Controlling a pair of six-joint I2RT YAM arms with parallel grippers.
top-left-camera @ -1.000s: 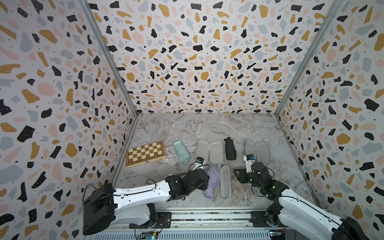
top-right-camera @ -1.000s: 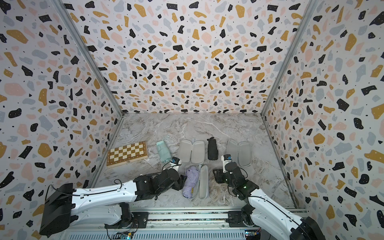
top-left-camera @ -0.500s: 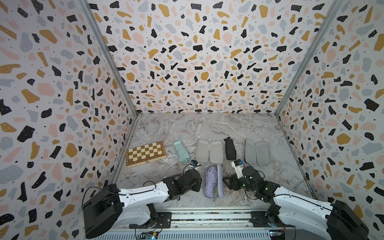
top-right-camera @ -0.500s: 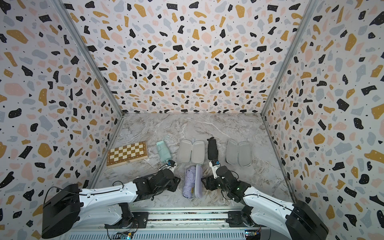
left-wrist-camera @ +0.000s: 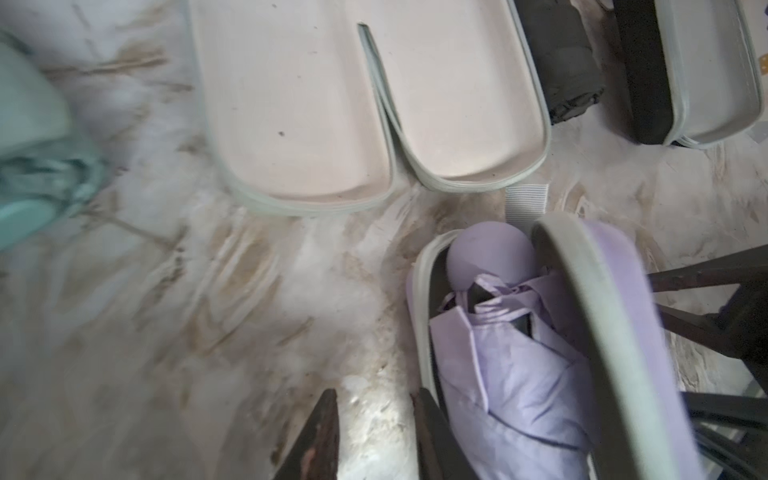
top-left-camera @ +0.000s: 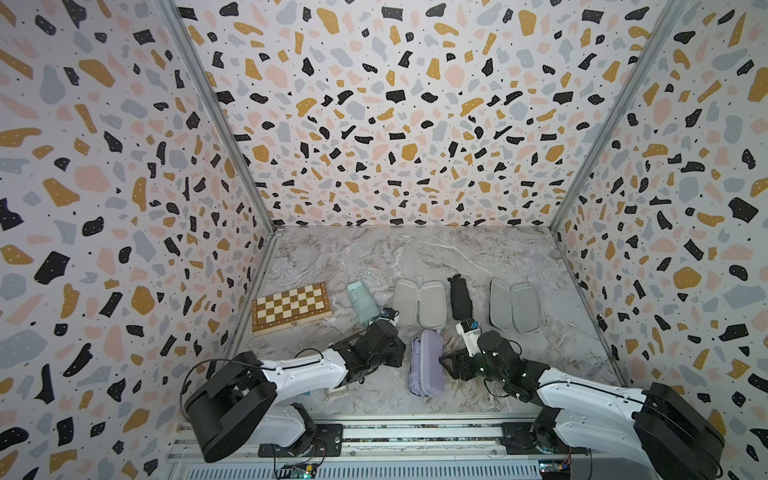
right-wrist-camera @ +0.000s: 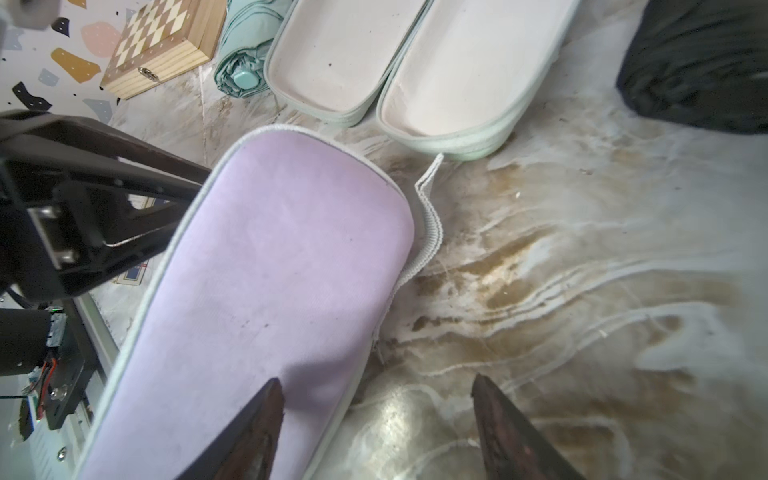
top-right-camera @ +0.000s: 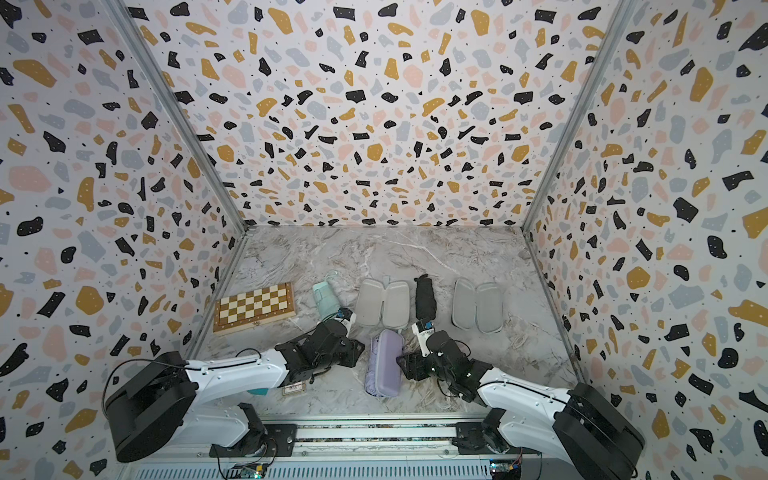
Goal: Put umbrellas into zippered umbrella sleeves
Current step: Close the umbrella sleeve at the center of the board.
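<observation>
The lilac sleeve lies front centre, its lid folded most of the way over the lilac umbrella; a gap stays along one side. My left gripper is narrowly open and holds nothing, one finger close to the sleeve's lower rim. My right gripper is wide open, one finger over the lid, the other over the table. Behind lie the mint umbrella, the open mint sleeve, the black umbrella and the open black sleeve.
A checkered wooden chessboard box sits at the left beside the wall. A small card lies on the marble under the left arm. The sleeve's grey strap trails onto the table. Patterned walls close in three sides.
The lilac sleeve's lid, flat on the table a second ago, has swung over the umbrella. My right gripper moved left with it and opened wider. My left jaws narrowed.
</observation>
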